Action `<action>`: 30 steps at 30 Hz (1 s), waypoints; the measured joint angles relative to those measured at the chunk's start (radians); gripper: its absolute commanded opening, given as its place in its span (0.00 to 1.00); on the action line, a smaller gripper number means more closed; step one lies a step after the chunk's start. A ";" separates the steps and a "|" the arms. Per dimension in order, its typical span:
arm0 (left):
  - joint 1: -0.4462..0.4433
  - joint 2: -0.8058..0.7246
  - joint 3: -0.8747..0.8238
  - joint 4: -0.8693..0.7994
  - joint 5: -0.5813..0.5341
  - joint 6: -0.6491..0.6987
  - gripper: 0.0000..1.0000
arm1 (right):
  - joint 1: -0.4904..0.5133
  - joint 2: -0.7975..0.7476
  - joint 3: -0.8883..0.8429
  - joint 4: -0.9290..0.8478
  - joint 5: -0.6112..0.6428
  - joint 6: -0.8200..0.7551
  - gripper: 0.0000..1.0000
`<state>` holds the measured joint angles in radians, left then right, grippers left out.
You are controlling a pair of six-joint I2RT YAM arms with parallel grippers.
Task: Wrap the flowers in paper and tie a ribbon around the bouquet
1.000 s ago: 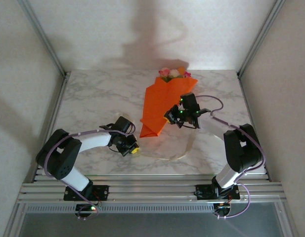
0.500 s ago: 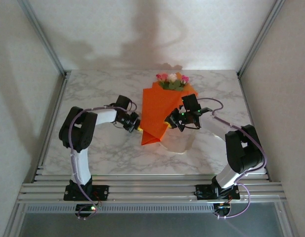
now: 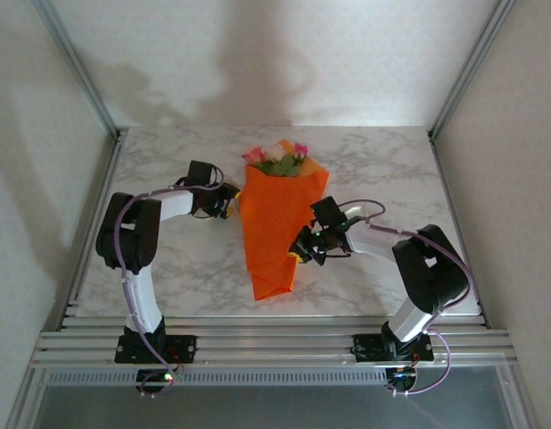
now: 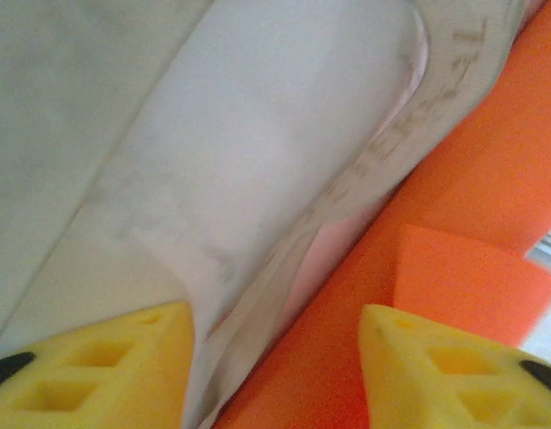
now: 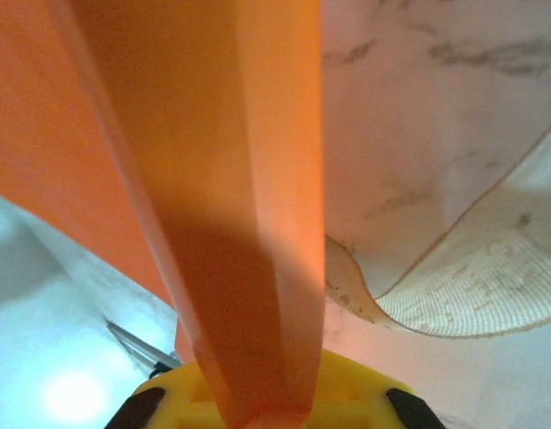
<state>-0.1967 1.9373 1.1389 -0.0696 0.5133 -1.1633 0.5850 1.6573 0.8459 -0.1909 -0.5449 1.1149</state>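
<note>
Orange tip first: your bouquet [image 3: 275,268] lies on the table [image 3: 168,268] with its point close to the near edge, about midway across, and the cone widens toward the far edge. Just up from that tip, on the cone's right side, your right gripper [image 3: 301,251] is clamped on the paper [image 5: 257,179]. On its wrist camera a long orange fold runs straight down into the yellow jaws, which are pressed together on it. To the right of that fold, a loop of ribbon [image 5: 471,286] curls off the marble, pale and see-through.

Farther along, at the cone's left edge near its wide end, sits your left gripper [image 3: 229,207]. Its yellow fingers [image 4: 105,366] stand apart with nothing pinched. The ribbon shows in the gap beyond them, a pale band right beside the orange paper. Whether it touches either finger, you can't tell from here.

At the far end, the flowers [image 3: 277,157] poke out of the cone's mouth, pink and cream heads over green leaves, short of the far edge.
</note>
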 measured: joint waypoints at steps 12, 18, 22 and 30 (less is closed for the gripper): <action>0.037 -0.487 -0.239 -0.196 -0.122 -0.054 0.64 | -0.085 -0.071 0.197 -0.359 0.188 -0.130 0.62; 0.193 -0.470 -0.173 -0.313 -0.182 0.043 0.65 | -0.252 -0.060 0.291 -0.526 0.338 -0.132 0.56; 0.211 -0.296 -0.022 -0.348 -0.207 0.182 0.64 | -0.321 0.032 0.383 -0.578 0.404 -0.132 0.57; 0.144 -0.008 0.134 -0.423 -0.295 0.380 0.69 | -0.336 0.216 0.482 -0.591 0.447 -0.124 0.58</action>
<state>-0.0525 1.9297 1.2724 -0.4923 0.2180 -0.7830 0.2485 1.8736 1.3277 -0.7815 -0.0978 0.9909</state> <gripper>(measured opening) 0.669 0.580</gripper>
